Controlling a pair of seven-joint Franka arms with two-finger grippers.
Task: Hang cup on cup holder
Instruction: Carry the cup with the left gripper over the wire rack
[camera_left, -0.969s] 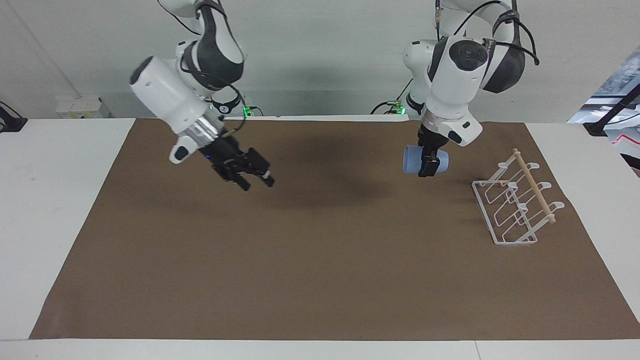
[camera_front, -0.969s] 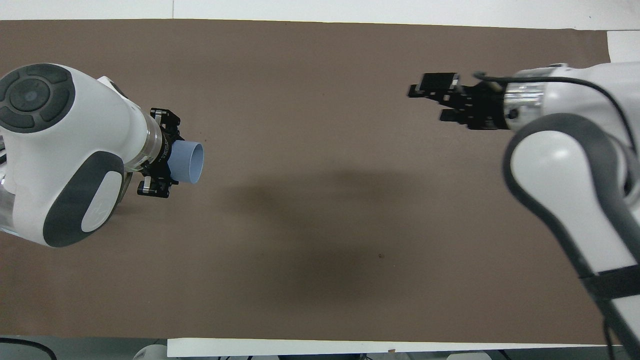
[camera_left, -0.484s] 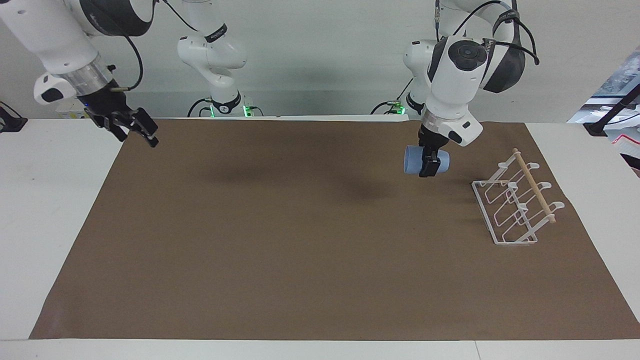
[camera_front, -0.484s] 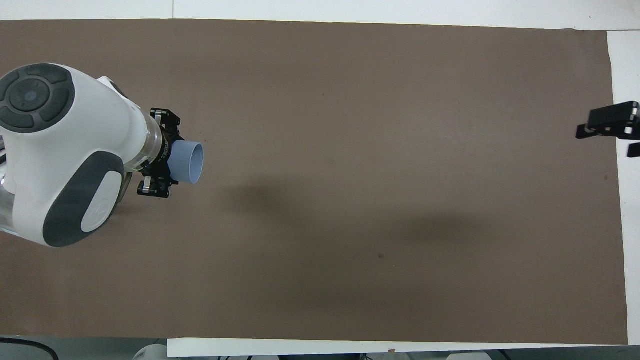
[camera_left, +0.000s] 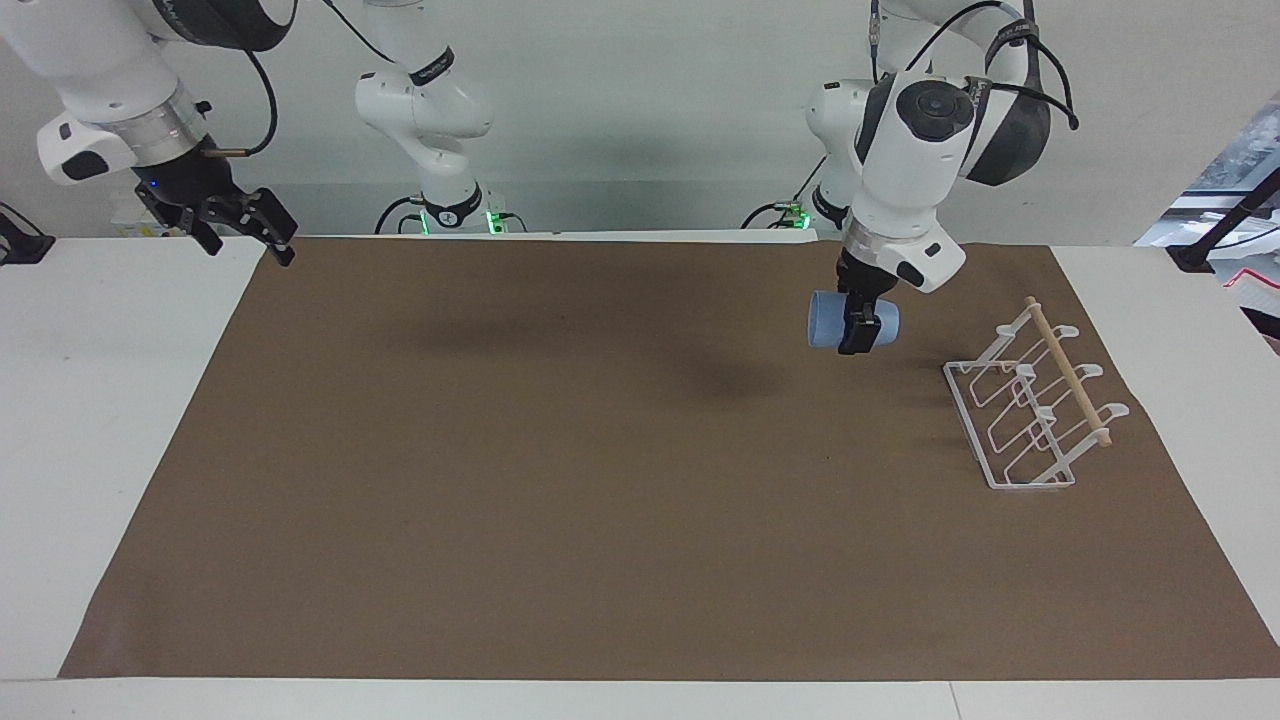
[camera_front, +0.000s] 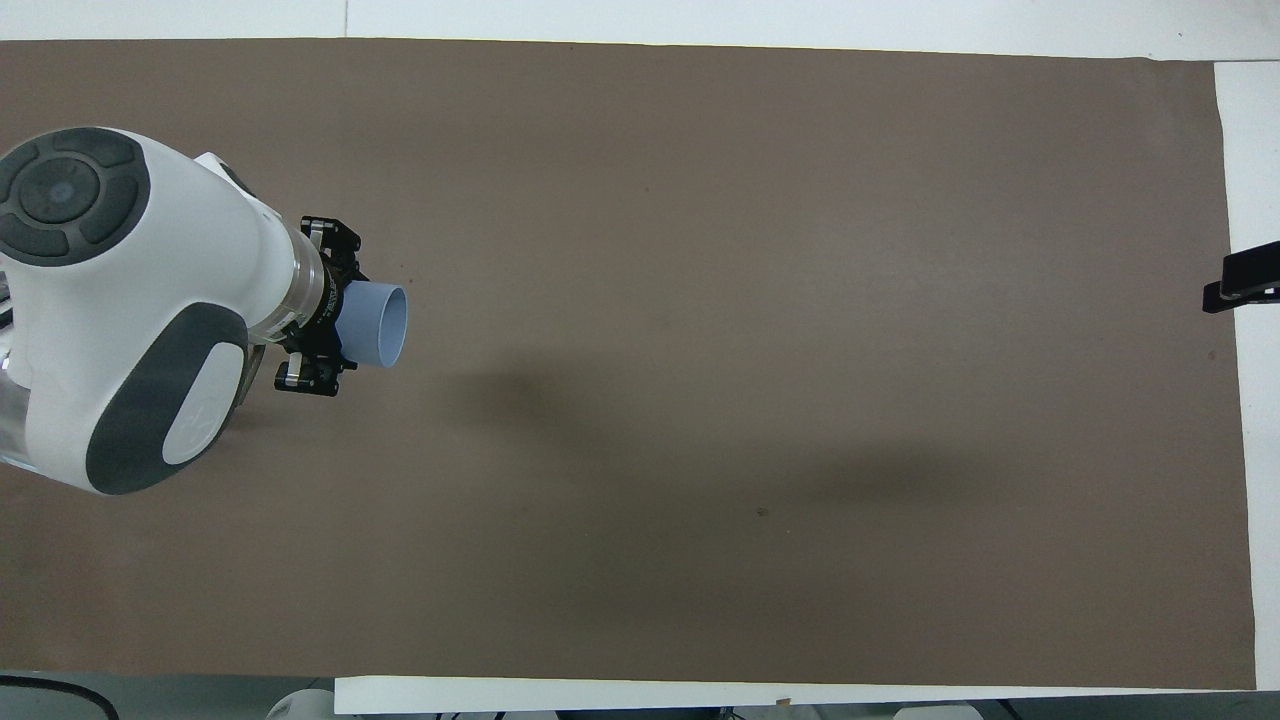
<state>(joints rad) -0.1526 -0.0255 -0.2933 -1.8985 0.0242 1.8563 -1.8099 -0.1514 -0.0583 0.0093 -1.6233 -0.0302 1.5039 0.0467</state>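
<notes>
My left gripper (camera_left: 856, 338) is shut on the light-blue cup (camera_left: 824, 320) and holds it on its side above the brown mat. The cup's rim points toward the right arm's end of the table. In the overhead view the cup (camera_front: 380, 325) sticks out of the left gripper (camera_front: 340, 310). The white wire cup holder (camera_left: 1030, 415) with its wooden dowel stands on the mat at the left arm's end, apart from the cup. The left arm hides it in the overhead view. My right gripper (camera_left: 250, 245) is open and empty over the mat's edge at the right arm's end.
The brown mat (camera_left: 600, 500) covers most of the white table (camera_left: 100, 400). In the overhead view only one fingertip (camera_front: 1243, 280) of the right gripper shows at the frame's edge.
The right arm has swung away from over the mat's middle to its own end of the table and risen a little. The left gripper with the cup has barely moved.
</notes>
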